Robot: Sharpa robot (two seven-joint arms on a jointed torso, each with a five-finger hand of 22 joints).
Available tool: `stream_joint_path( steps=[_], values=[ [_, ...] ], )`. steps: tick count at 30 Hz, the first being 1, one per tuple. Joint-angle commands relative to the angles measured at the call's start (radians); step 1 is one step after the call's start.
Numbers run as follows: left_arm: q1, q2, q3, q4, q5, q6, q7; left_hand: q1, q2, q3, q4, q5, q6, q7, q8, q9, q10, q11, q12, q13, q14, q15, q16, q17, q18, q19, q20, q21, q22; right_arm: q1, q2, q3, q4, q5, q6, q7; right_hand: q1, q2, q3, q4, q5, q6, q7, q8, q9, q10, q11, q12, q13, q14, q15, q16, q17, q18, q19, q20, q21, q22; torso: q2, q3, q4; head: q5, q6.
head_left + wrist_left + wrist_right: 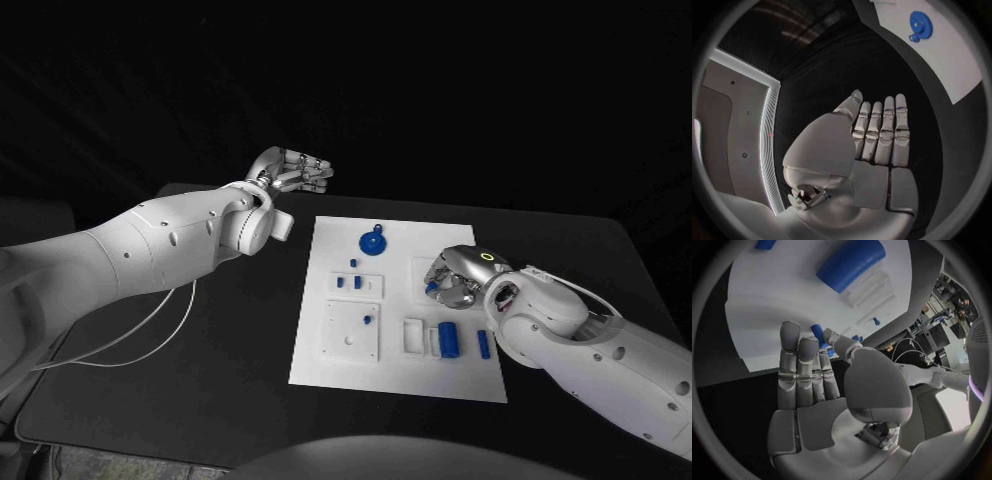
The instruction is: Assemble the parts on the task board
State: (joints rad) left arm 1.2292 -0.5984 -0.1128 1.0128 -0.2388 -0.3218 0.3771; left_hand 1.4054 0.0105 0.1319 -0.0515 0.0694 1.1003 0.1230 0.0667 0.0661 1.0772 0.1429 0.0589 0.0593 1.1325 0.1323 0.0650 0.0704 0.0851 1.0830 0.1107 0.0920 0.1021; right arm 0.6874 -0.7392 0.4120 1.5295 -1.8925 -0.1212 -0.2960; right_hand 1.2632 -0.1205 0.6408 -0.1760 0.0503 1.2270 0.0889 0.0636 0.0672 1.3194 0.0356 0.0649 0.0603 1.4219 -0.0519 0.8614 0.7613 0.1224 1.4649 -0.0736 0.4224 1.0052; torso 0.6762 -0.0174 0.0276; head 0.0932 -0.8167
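The white task board (326,362) lies in the middle of the black table. On it are a blue gear (374,241), several small blue pegs (346,282), a blue cylinder (449,340) and a short blue piece (483,344). My right hand (454,285) hovers over the board's right side. It pinches a small blue peg (818,332) between thumb and finger, with the other fingers curled. My left hand (293,172) is raised off the board's far left corner, fingers stretched out and holding nothing. The gear (921,23) and the board (954,60) also appear in the left wrist view.
White slotted blocks (415,338) stand beside the blue cylinder, and a square white plate (351,335) sits on the board's near left. Bare black table (216,380) surrounds the board. A white cable (159,325) hangs under my left arm.
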Motion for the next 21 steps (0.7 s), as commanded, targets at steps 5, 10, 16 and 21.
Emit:
stream_joint_path(
  steps=[5, 10, 16, 21],
  values=[
    [0.001, 0.002, 0.001, 0.001, 0.008, 0.017, 0.008, -0.003, 0.009, -0.005, 0.006, -0.002, 0.006, -0.001, -0.004, 0.000, -0.006, -0.001, 0.000, -0.001, -0.007, -0.002, -0.004, -0.001, 0.014, 0.002, 0.005, 0.002, -0.003, -0.003, 0.004, -0.002, 0.003, -0.019, -0.079, -0.004, -0.024, 0.026, 0.035, -0.029, -0.003, 0.030, -0.011, 0.002, 0.010, 0.042, -0.017, 0.001, 0.005, 0.010, -0.015, -0.006, 0.002, 0.001, 0.039, -0.018, 0.021, 0.016, 0.000, 0.0001, -0.0003, 0.001, -0.001],
    [0.001, 0.002, 0.001, -0.001, 0.009, 0.019, 0.008, -0.003, 0.009, -0.005, 0.006, -0.002, 0.006, -0.001, -0.004, 0.000, -0.006, -0.001, 0.000, -0.001, -0.007, -0.002, -0.004, -0.001, 0.014, 0.002, 0.005, 0.002, -0.003, -0.003, -0.003, -0.001, 0.004, 0.008, -0.121, -0.008, -0.035, 0.029, 0.041, -0.042, -0.002, 0.036, -0.013, 0.002, 0.012, 0.049, -0.019, 0.002, 0.005, 0.013, -0.018, -0.012, 0.004, -0.002, 0.040, -0.022, 0.037, 0.027, -0.001, 0.0004, -0.0005, 0.001, 0.000],
    [0.001, 0.003, 0.001, -0.008, 0.009, 0.020, 0.009, -0.003, 0.009, -0.005, 0.006, -0.002, 0.006, -0.001, -0.004, 0.000, -0.006, -0.001, 0.000, -0.001, -0.007, -0.002, -0.004, -0.001, 0.014, 0.002, 0.005, 0.002, -0.003, -0.003, -0.018, 0.018, 0.029, 0.100, -0.141, 0.002, -0.038, 0.030, 0.042, -0.046, -0.002, 0.038, -0.013, 0.002, 0.013, 0.052, -0.020, 0.001, 0.005, 0.014, -0.019, -0.015, 0.005, -0.003, 0.039, -0.023, 0.039, 0.031, -0.001, 0.0005, -0.0017, 0.003, 0.002],
    [0.001, 0.004, 0.001, -0.015, 0.009, 0.020, 0.009, -0.003, 0.009, -0.005, 0.006, -0.002, 0.006, -0.001, -0.004, 0.000, -0.006, -0.001, 0.000, -0.001, -0.007, -0.002, -0.004, -0.001, 0.014, 0.002, 0.005, 0.002, -0.003, -0.002, -0.030, 0.048, 0.072, 0.194, -0.133, 0.013, -0.040, 0.035, 0.037, -0.049, -0.002, 0.038, -0.013, 0.001, 0.014, 0.052, -0.020, 0.002, 0.006, 0.014, -0.019, -0.018, 0.007, -0.003, 0.039, -0.023, 0.035, 0.030, -0.001, 0.0003, -0.0006, 0.006, 0.003]
  ],
)
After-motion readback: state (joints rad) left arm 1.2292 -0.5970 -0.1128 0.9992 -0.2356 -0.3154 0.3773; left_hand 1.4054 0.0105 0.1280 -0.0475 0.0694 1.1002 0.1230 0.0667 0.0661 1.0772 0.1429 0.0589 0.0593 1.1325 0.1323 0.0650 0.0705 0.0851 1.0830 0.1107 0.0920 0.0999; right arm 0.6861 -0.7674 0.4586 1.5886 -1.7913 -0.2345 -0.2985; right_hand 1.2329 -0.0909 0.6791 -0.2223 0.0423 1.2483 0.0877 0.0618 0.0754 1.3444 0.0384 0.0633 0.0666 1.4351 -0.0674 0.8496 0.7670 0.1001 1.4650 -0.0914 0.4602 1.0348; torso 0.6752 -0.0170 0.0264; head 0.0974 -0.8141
